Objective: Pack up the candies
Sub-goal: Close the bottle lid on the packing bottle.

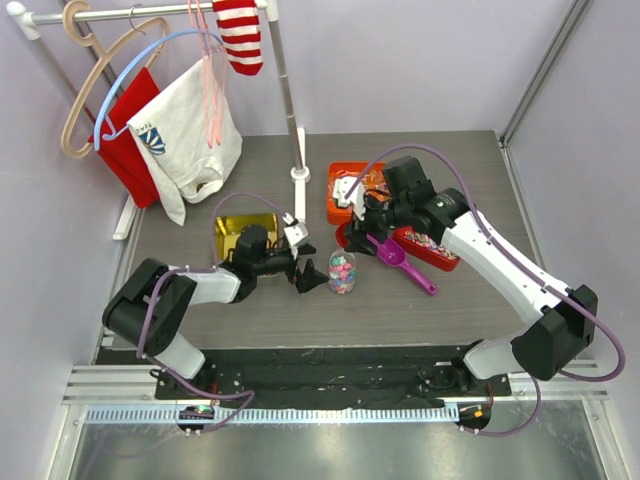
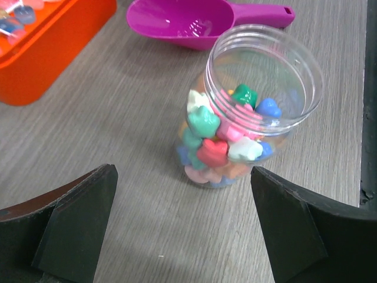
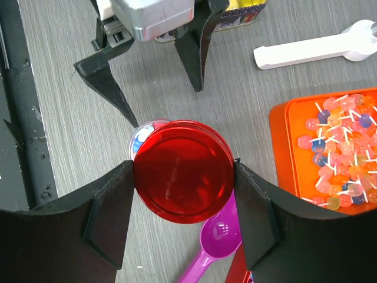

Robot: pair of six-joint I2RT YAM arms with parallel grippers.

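A clear plastic jar (image 2: 259, 88) stands open on the table, about two-thirds full of candies (image 2: 224, 135) in mixed pink, green, blue, white and orange. My left gripper (image 2: 182, 177) is open, its fingers spread wide just short of the jar (image 1: 341, 272), touching nothing. My right gripper (image 3: 183, 168) is shut on a round red lid (image 3: 184, 171), held flat by its edges. The lid hangs above the jar (image 3: 140, 137) and a little off to one side, hiding most of it. From above, the right gripper (image 1: 362, 222) sits just behind the jar.
A purple scoop (image 1: 395, 255) lies beside the jar. An orange tin (image 3: 283, 135) of wrapped sweets and the white foot of a clothes rack lie behind it. A red tin (image 1: 430, 250) sits right, a gold tin (image 1: 245, 232) left. A clothes rack post (image 1: 300, 175) stands at the back.
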